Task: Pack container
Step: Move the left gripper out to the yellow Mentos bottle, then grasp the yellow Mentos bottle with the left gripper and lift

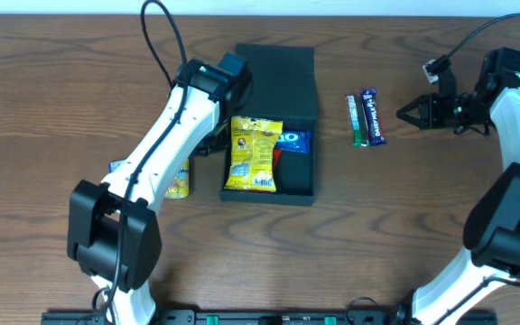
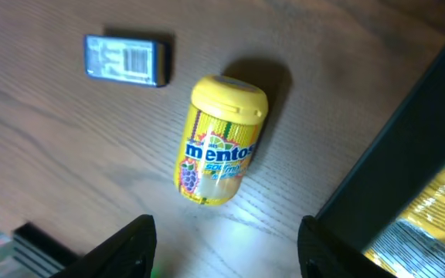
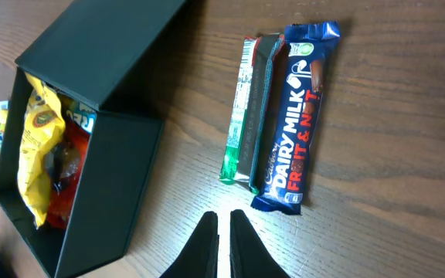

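The dark green-black container (image 1: 296, 190) lies open mid-table, its flap lid (image 1: 278, 77) folded back. Inside are a yellow snack bag (image 1: 252, 155), a blue Oreo pack (image 1: 293, 141) and a red packet. My left gripper (image 2: 226, 245) is open and empty, hovering left of the container (image 2: 408, 147) above a yellow Mentos tub (image 2: 219, 143) lying on the wood. My right gripper (image 3: 222, 235) is shut and empty, hovering right of a blue Dairy Milk bar (image 3: 296, 116) and a green bar (image 3: 246, 108). Both bars lie right of the container (image 3: 107, 208) in the overhead view (image 1: 366, 117).
A small dark flat pack with a barcode label (image 2: 124, 60) lies beyond the Mentos tub. The left arm (image 1: 165, 135) reaches across the table's left side and hides part of the tub (image 1: 179, 183). The right arm (image 1: 513, 117) comes in along the right edge.
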You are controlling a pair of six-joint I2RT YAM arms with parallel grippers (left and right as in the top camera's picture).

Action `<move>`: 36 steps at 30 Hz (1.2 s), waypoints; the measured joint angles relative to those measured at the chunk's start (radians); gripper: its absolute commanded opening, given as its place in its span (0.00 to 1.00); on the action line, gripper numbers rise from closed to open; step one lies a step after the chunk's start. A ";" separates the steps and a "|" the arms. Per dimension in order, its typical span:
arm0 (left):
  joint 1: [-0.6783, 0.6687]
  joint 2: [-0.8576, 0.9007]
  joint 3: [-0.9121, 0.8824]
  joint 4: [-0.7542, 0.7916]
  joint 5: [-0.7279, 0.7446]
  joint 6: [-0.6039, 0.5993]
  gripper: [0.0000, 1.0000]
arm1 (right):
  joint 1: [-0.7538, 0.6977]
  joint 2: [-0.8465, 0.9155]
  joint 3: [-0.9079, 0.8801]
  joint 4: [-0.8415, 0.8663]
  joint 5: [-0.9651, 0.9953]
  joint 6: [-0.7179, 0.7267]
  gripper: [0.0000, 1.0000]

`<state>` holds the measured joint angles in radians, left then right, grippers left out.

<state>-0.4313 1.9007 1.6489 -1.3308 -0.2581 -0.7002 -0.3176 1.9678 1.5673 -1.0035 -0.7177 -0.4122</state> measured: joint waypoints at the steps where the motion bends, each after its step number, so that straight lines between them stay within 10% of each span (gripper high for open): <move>1: 0.013 -0.014 -0.033 0.037 0.021 0.017 0.62 | 0.000 0.000 0.000 0.000 0.000 0.000 0.07; 28: 0.191 -0.117 -0.513 0.495 0.241 0.394 0.67 | 0.000 0.000 0.000 -0.074 0.000 0.008 0.04; 36: 0.192 -0.117 -0.513 0.516 0.248 0.410 0.44 | 0.000 0.000 0.000 -0.073 0.000 0.010 0.03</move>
<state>-0.2390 1.7840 1.1362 -0.8150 -0.0097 -0.2897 -0.3176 1.9678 1.5673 -1.0767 -0.7181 -0.4023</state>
